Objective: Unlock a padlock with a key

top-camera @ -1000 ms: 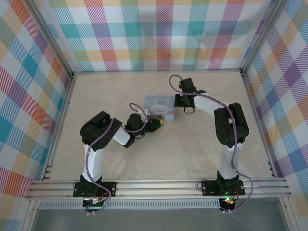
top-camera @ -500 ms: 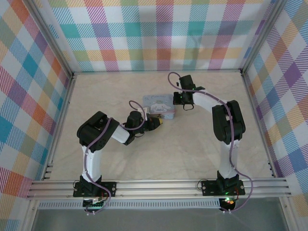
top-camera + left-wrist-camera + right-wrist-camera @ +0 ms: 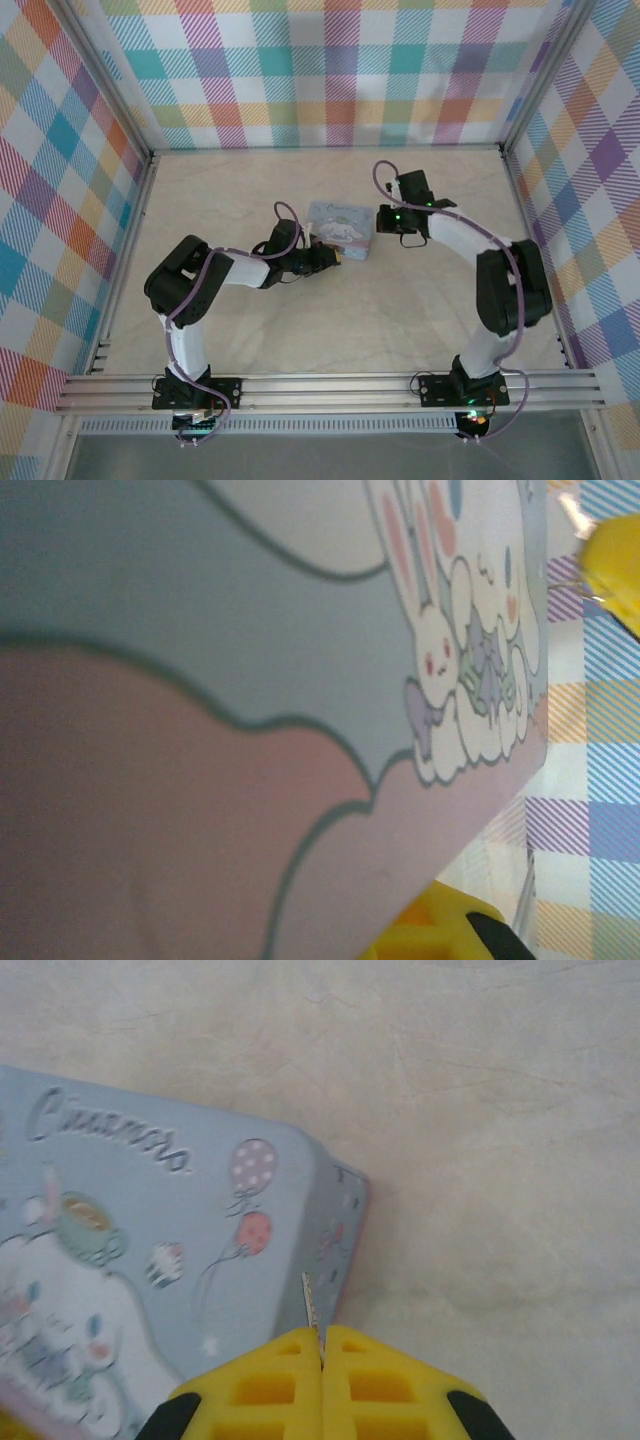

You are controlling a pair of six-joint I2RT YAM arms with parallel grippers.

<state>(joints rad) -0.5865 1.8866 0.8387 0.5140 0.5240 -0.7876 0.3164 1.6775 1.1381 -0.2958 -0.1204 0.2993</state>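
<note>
Can't spot the padlock, probably on the near side of the box (image 3: 340, 222), by the closed left gripper (image 3: 328, 257) (holding what, can't tell). Right gripper (image 3: 321, 1345) pinches the thin key (image 3: 312, 1305) tight. I'd guess the lock's light, rigid and slippery, so steady its body.

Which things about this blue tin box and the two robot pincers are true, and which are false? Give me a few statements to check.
1. The tin box rests on the table, with the left pincer and right pincer both close to it. True.
2. The right pincer is wide open. False: its yellow fingers are shut, pinching a thin metal sliver, apparently the key.
3. Balloons are drawn on the box lid. True.
4. The enclosure walls are plain white. False: they are coloured plaid.
</note>
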